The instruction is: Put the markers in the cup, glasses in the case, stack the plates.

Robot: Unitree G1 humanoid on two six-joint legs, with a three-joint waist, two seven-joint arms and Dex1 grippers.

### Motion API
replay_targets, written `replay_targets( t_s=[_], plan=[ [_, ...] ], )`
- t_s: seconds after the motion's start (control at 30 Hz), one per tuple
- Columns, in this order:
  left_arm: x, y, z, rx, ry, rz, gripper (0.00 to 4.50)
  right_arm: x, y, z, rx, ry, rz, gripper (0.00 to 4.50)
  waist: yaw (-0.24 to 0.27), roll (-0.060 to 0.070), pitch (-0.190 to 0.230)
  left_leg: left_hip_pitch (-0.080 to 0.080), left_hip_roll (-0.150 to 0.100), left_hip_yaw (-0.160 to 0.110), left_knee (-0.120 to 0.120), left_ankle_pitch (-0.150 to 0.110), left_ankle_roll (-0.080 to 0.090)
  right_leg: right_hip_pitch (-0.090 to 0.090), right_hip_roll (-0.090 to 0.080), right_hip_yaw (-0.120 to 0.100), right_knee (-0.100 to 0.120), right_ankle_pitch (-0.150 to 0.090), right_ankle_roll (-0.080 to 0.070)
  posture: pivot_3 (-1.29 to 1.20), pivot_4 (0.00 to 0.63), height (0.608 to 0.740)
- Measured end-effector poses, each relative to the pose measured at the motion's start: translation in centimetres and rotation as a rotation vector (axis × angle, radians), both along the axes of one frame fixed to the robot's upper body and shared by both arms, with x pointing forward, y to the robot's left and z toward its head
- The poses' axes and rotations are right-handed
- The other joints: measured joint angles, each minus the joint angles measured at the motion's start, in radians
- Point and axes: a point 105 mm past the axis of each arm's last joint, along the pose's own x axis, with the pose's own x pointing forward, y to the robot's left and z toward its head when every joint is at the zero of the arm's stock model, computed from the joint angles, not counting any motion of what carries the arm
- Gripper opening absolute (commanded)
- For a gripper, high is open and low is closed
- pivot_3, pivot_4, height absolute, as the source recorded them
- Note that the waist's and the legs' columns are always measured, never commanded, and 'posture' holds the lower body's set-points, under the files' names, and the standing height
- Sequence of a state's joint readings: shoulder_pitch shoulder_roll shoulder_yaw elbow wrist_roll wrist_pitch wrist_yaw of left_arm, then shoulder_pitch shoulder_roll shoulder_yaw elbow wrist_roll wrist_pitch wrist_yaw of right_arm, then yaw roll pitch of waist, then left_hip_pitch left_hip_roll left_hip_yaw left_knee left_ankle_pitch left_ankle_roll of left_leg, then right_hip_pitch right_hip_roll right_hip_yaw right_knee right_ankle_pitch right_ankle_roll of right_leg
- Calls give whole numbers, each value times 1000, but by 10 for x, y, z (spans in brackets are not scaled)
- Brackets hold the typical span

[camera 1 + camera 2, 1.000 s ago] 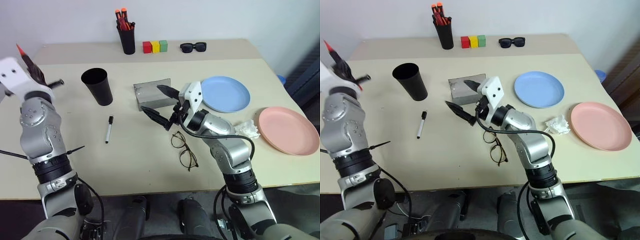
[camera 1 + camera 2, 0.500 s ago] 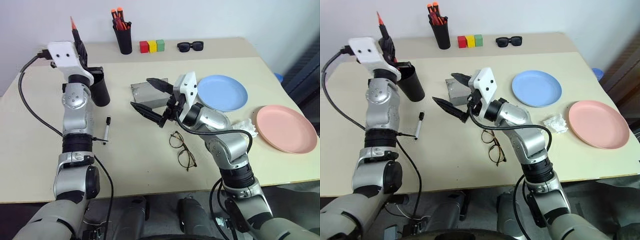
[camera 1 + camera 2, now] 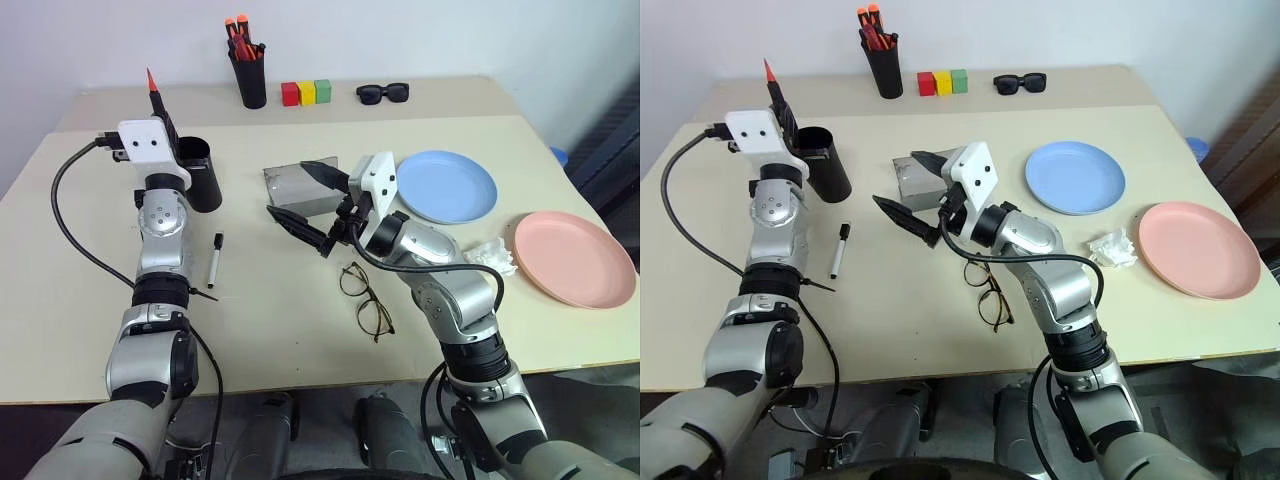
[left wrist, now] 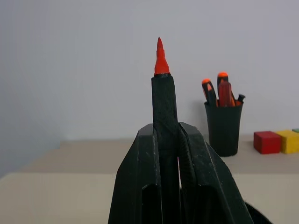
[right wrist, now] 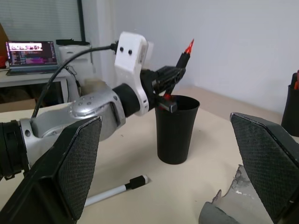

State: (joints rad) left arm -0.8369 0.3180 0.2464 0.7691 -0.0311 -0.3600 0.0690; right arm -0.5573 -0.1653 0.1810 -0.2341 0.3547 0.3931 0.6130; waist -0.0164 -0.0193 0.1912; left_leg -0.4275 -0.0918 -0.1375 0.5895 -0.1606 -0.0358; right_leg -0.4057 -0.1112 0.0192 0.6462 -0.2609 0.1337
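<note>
You've got the grey case (image 3: pixel 303 187) open at mid-table, nothing visible inside. The black cup (image 3: pixel 197 174) looks empty, though its inside is too dark to be sure. L gripper (image 3: pixel 777 100) sits right above its rim, pinching the red marker (image 4: pixel 163 88) upright. White marker (image 3: pixel 214 260) lies in front of the cup. Pen holder (image 3: pixel 249 76) at the back has orange-capped pens. R gripper (image 3: pixel 312 202) hangs spread wide by the case. No readable labels.

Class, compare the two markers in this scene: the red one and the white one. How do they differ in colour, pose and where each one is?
The red marker is clamped in the left gripper, while the white marker lies free on the table. The red marker stands nearly upright with its red tip up beside the cup; the white marker lies flat in front of that cup. The red marker has a black body; the white marker has a black cap. Both are slim and neither is in the cup.
</note>
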Motion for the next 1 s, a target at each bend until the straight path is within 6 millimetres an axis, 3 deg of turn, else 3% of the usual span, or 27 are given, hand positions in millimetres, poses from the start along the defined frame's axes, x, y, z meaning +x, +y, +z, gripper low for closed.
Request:
replay_targets(
  t_s=[0.27, 0.5, 0.63, 0.7, 0.77, 1.0],
  plan=[
    [1, -2, -3, -15, 3, 8, 3800, 0, 0, 0, -1, 0, 1, 4500, -1, 0, 0, 0, 0, 0, 0, 0, 0, 0, 0, 0, 0, 0, 0, 0, 150, 740],
    [0, -6, -2, -30, -8, 8, 3800, 0, 1, -1, -3, 1, 2, 4500, 0, 0, 0, 0, 0, 0, 0, 0, 0, 0, 0, 0, 0, 0, 0, 0, 150, 740],
    [-7, -18, 22, -49, -80, -89, 3800, 0, -1, -2, -14, -2, -8, 4500, -1, 0, 0, 0, 1, 0, 0, 0, 0, 0, 0, 0, 0, 0, 0, 0, 150, 740],
    [-17, -27, 36, -13, -101, -162, 4338, 2, -5, -3, -28, -6, -22, 4500, -2, 0, 0, 0, 1, 0, 0, 0, 0, 0, 0, 0, 0, 0, 0, 0, 150, 740],
    [-28, -35, 41, 39, -80, -225, 4474, 5, -11, -4, -42, -7, -42, 4500, -6, 0, 0, 0, 1, 0, 0, 0, 0, 0, 0, 1, 1, 0, 0, 0, 150, 740],
    [-65, -33, 9, 112, 267, -229, 4474, 14, -33, -6, -70, -20, -97, 4500, -7, 1, 0, 0, 2, -2, 0, 0, 0, 0, 1, 1, 1, 0, 0, 0, 150, 740]
  ],
)
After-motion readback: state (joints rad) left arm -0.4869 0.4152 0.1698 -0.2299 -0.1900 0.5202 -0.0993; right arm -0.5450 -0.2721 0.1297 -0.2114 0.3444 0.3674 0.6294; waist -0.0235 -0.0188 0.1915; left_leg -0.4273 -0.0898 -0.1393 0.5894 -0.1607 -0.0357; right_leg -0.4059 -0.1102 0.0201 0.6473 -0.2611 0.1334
